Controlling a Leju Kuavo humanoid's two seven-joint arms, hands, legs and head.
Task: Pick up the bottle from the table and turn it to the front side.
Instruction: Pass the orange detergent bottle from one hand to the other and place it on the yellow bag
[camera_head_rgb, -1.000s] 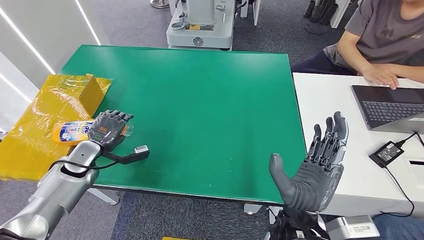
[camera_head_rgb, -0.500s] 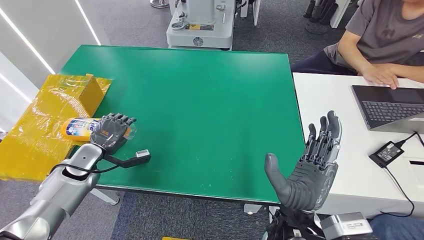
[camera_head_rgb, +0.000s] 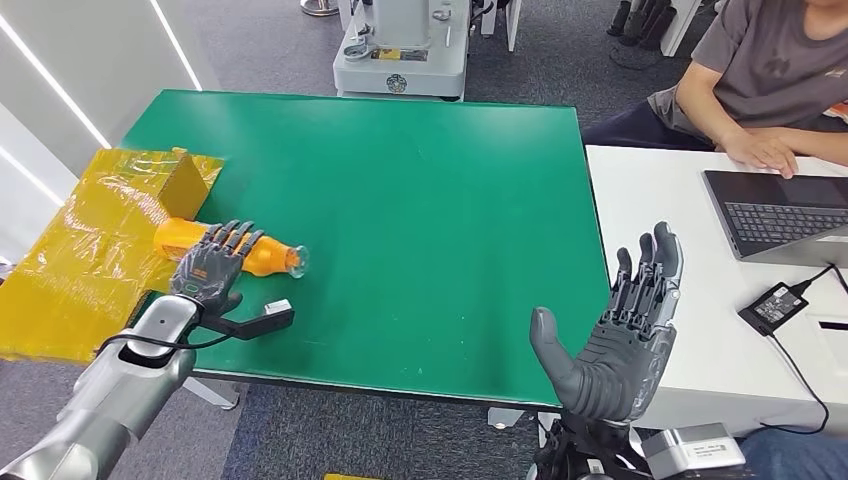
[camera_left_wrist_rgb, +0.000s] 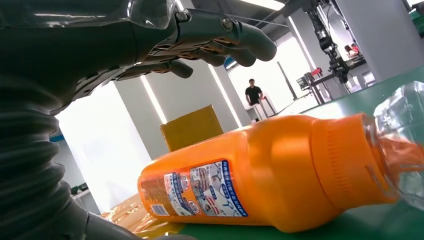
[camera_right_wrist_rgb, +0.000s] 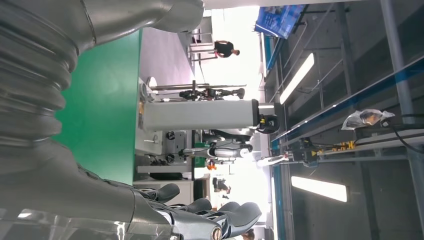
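An orange bottle (camera_head_rgb: 262, 256) with a clear cap (camera_head_rgb: 296, 260) lies on its side near the left edge of the green table (camera_head_rgb: 420, 220), cap pointing right. In the left wrist view the bottle (camera_left_wrist_rgb: 260, 175) shows a small printed label (camera_left_wrist_rgb: 202, 192) on its side. My left hand (camera_head_rgb: 208, 266) hovers over the bottle's body with fingers spread; its fingers (camera_left_wrist_rgb: 220, 42) sit above the bottle without touching it. My right hand (camera_head_rgb: 622, 330) is raised off the table's front right corner, palm forward, fingers apart, holding nothing.
A yellow wrapped box (camera_head_rgb: 110, 215) lies just left of the bottle. To the right stands a white table (camera_head_rgb: 660, 210) with a laptop (camera_head_rgb: 785, 212) and a power adapter (camera_head_rgb: 772, 302); a person (camera_head_rgb: 760, 80) sits there. A grey machine base (camera_head_rgb: 400, 50) stands beyond the green table.
The bottle has moved right and farther onto the table and rolled, so its label no longer faces up. My left hand has let go and now hovers over it. The right hand barely moved.
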